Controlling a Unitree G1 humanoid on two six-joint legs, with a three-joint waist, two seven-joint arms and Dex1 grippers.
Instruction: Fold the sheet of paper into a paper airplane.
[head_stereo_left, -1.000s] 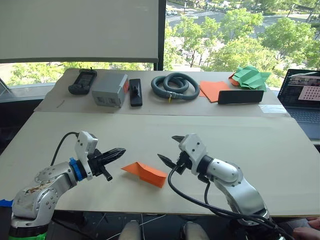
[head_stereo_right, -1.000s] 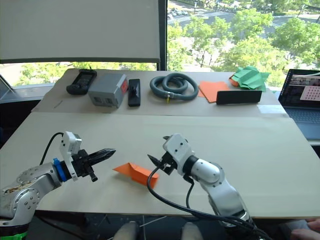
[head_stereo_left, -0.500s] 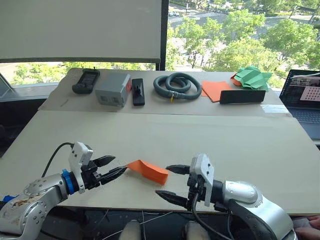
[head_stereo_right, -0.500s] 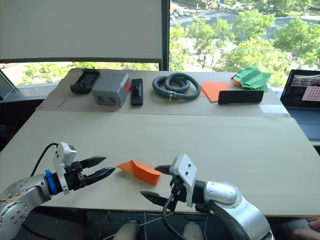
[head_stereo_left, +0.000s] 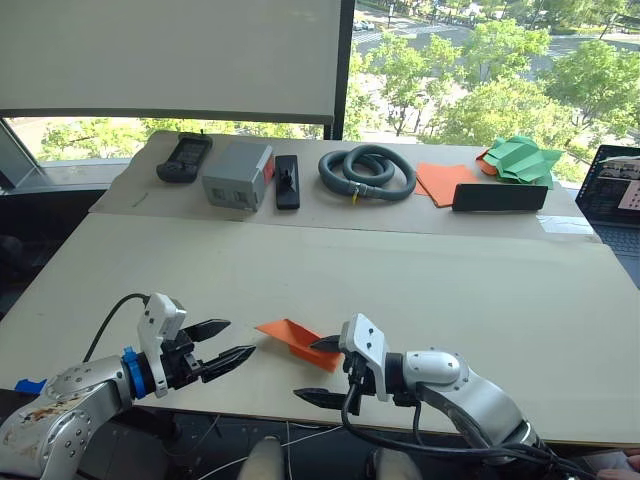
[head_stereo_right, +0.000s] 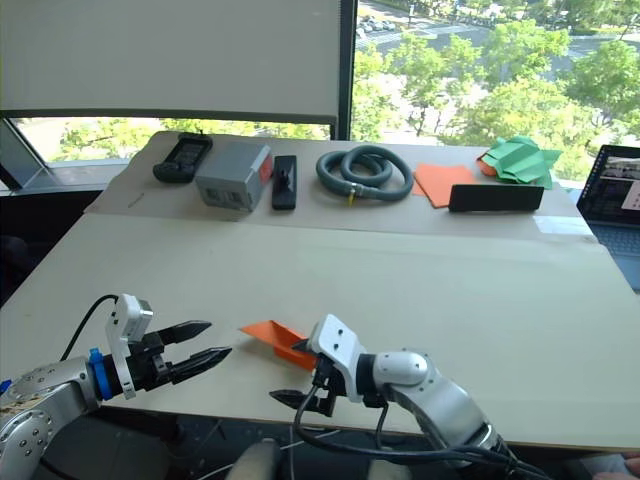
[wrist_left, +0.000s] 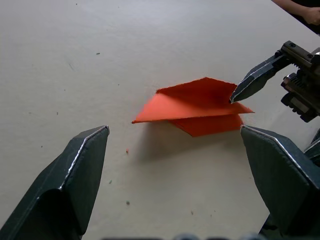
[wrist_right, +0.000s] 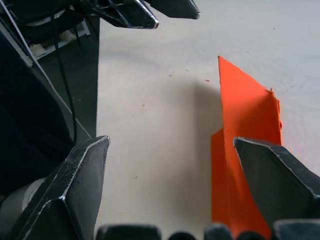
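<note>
Both grippers gaping wide now: left gripper (head_stereo_left: 220, 346) has let go and backed off the folded orange sheet of paper (head_stereo_left: 292, 337), right gripper (head_stereo_left: 319, 370) closing in beside it. Paper's still on the table (head_stereo_left: 420, 270), probably a regrip. Green folded paper (head_stereo_left: 520, 158) far behind.

Your folded orange sheet of paper (head_stereo_right: 272, 336) lies near the table's (head_stereo_right: 480, 300) near edge, between your spread left gripper (head_stereo_right: 197, 343) and spread right gripper (head_stereo_right: 292, 371), beside the latter's upper finger.
</note>
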